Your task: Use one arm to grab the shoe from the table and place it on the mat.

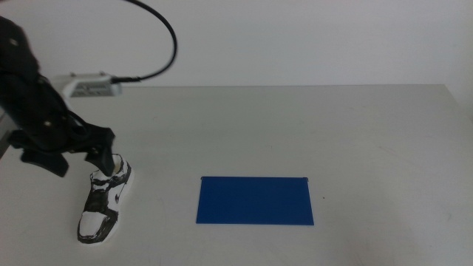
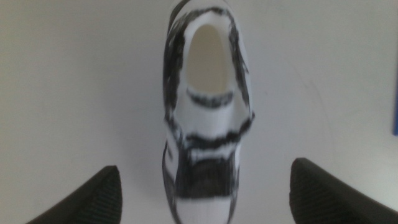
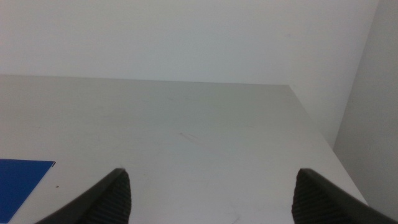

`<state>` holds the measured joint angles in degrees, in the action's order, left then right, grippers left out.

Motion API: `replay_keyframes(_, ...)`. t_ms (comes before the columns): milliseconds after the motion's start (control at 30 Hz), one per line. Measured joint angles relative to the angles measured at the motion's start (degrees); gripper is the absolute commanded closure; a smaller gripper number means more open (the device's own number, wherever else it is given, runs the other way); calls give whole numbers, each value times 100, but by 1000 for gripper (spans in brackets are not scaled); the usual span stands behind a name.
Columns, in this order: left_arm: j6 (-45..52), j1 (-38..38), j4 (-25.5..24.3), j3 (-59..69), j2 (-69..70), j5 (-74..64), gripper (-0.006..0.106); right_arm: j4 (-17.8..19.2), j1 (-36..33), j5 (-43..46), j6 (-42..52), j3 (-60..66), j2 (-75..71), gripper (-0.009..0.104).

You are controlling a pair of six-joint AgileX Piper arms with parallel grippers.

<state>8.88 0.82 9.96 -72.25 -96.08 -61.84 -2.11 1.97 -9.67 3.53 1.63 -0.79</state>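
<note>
The left arm (image 1: 33, 111) reaches in over the near left part of the worktop (image 1: 295, 125), and its gripper (image 1: 74, 159) hangs just above the heel end of the shoe (image 1: 103, 199). In the left wrist view the two jaws stand wide apart, one on either side of the shoe (image 2: 205, 124), with bare worktop between each jaw and the shoe's flanks; nothing is held. The shoe sits upright on its sole, heel toward the arm and toe toward the near edge of the worktop. The blue mat (image 1: 255, 200) lies flat to the shoe's right, well apart from it, near the middle of the worktop. The right gripper (image 3: 211, 193) waits over the bare right side of the worktop, jaws spread wide and empty, with a corner of the mat (image 3: 18, 180) in its view
</note>
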Motion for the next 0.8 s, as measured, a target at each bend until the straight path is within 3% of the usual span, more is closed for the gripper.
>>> replay_keyframes(633, -87, 305, -173, -34, -1259, 676, 11, 0, 0, 0, 0, 0, 0, 29)
replay_keyframes(800, -87, 305, -173, -34, -1410, 690, 23, 0, 0, 0, 0, 0, 0, 29)
